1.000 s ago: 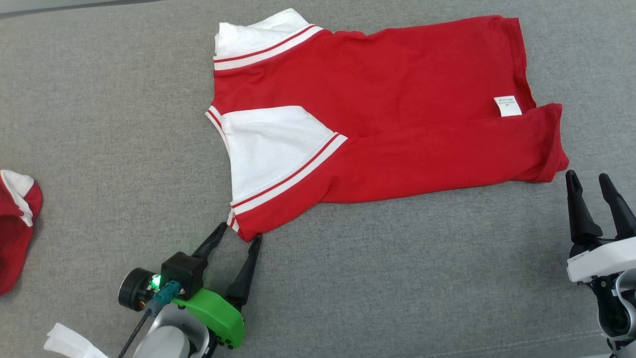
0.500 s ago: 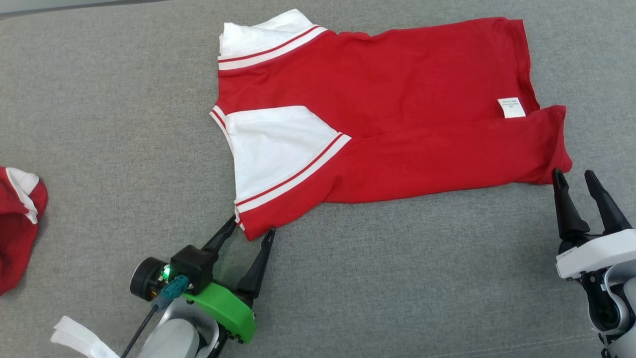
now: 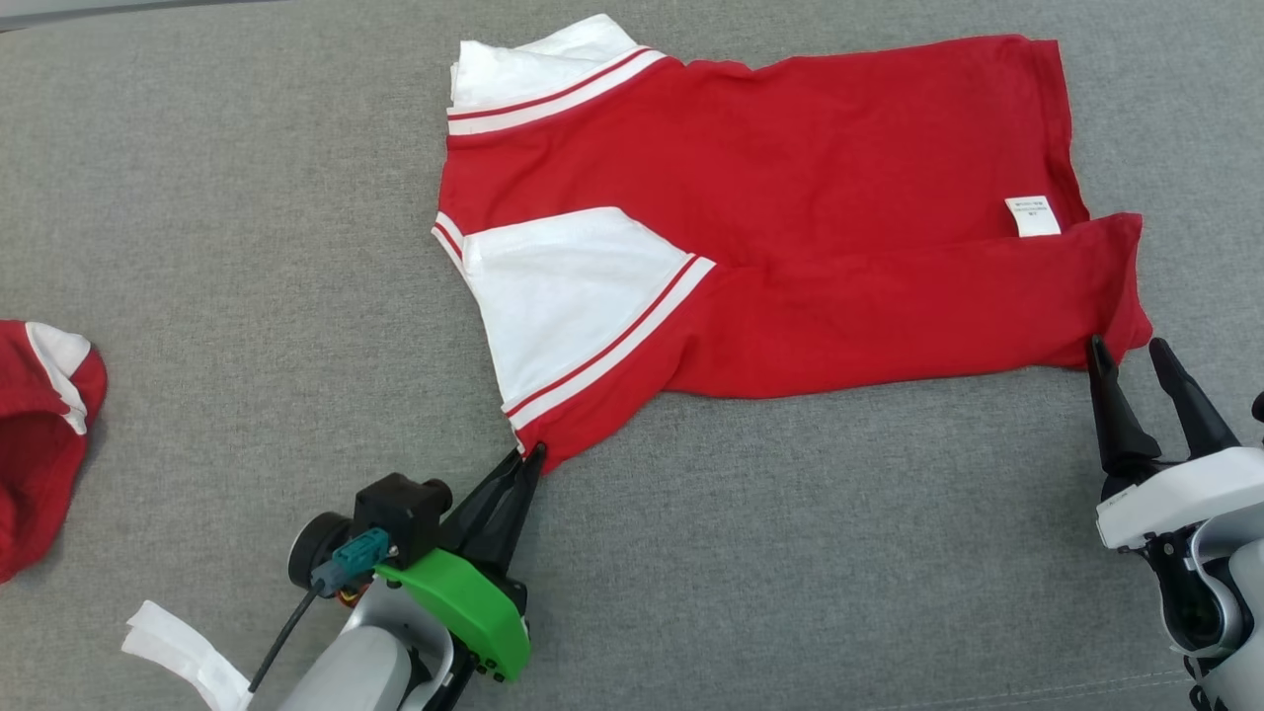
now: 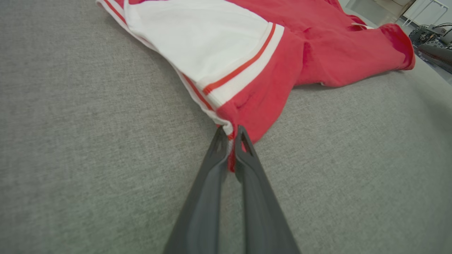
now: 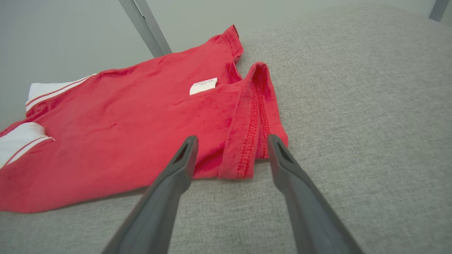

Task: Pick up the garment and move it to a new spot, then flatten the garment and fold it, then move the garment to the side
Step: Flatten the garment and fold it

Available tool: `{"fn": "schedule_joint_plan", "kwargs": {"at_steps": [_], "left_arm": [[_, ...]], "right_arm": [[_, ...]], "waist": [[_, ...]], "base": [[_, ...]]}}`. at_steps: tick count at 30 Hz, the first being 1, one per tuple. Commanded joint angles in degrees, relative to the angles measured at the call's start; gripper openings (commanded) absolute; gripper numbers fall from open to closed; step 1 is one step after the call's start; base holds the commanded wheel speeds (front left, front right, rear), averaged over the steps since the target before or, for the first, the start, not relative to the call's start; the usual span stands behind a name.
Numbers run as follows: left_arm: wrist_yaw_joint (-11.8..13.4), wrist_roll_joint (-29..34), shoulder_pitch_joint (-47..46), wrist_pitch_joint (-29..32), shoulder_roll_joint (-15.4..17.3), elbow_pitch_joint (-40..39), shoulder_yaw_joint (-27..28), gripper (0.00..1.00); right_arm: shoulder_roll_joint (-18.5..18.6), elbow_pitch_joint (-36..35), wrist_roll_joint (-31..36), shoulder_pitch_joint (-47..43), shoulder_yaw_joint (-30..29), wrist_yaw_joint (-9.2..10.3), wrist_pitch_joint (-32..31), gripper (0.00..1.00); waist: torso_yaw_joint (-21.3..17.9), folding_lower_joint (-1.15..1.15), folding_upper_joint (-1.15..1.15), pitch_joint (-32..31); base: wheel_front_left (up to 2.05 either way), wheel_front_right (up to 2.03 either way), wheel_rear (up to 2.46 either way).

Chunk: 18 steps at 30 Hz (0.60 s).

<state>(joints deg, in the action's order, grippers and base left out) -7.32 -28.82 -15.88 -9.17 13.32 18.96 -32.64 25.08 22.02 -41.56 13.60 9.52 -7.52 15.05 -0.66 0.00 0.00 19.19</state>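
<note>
The garment (image 3: pixel 790 227) is a red shirt with white, red-striped sleeves, folded lengthwise and lying flat on the grey cloth surface (image 3: pixel 247 247). My left gripper (image 3: pixel 528 456) is shut on its near left corner; the left wrist view shows red cloth (image 4: pixel 254 113) pinched between the two dark fingers of this left gripper (image 4: pixel 230 132). My right gripper (image 3: pixel 1123 348) stands open at the near right hem corner. In the right wrist view the stitched hem of the garment (image 5: pixel 247 141) lies between the spread tips of the right gripper (image 5: pixel 231 139), which do not close on it.
Another red and white piece of clothing (image 3: pixel 39 434) lies at the left edge. A white strip (image 3: pixel 183 657) sits near my left arm. A white label (image 3: pixel 1032 215) shows on the shirt. Metal legs (image 5: pixel 144 26) stand beyond the surface's far edge.
My left gripper has shut on the shirt's near left corner. My right gripper has crept left and down until its open tips straddle the right hem corner. The camera has shifted slightly.
</note>
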Motion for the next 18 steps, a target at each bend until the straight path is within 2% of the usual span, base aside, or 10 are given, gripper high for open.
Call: {"fn": "schedule_joint_plan", "kwargs": {"at_steps": [1,10,11,12,13,14,18], "left_arm": [[-0.2,-0.7,-0.8,-0.4,0.8,0.1,-0.2,0.0],[-0.2,-1.8,-0.7,-1.0,3.9,-0.1,0.5,0.0],[-0.2,-1.7,-0.9,-1.0,4.1,-0.2,0.5,0.0],[-0.1,-1.5,-1.2,-0.9,4.4,-0.3,0.5,0.0],[-0.1,-1.4,-1.4,-0.8,4.5,-0.4,0.6,0.0],[0.0,-1.4,-1.6,-0.8,4.7,-0.5,0.6,0.0],[0.1,-1.4,-2.2,-0.7,5.2,-0.7,0.7,0.0]], "right_arm": [[0.4,0.6,-0.4,0.9,0.3,0.06,0.1,1.0],[1.3,6.0,-2.7,3.0,3.2,0.05,0.1,1.0],[1.6,6.7,-2.8,3.5,3.6,0.05,0.1,0.85],[1.8,7.4,-3.2,4.1,3.9,0.05,0.1,0.51],[2.0,8.1,-3.4,4.6,4.2,0.05,0.1,0.36],[2.1,8.7,-3.5,5.0,4.5,0.05,0.1,0.01],[2.6,10.6,-4.4,6.2,5.5,0.05,0.1,0.0]], "waist": [[0.1,0.0,0.0,-0.2],[0.3,0.0,0.0,-0.9],[0.4,0.0,0.0,-0.8],[0.4,0.0,0.0,-0.7],[0.5,0.0,0.0,-0.6],[0.5,0.0,0.0,-0.5],[0.7,0.0,0.0,-0.3]], "base": [[0.0,0.0,0.0],[0.0,0.0,0.0],[0.0,0.0,0.0],[0.0,0.0,0.0],[0.0,0.0,0.0],[0.0,0.0,0.0],[0.0,0.0,0.0]]}}
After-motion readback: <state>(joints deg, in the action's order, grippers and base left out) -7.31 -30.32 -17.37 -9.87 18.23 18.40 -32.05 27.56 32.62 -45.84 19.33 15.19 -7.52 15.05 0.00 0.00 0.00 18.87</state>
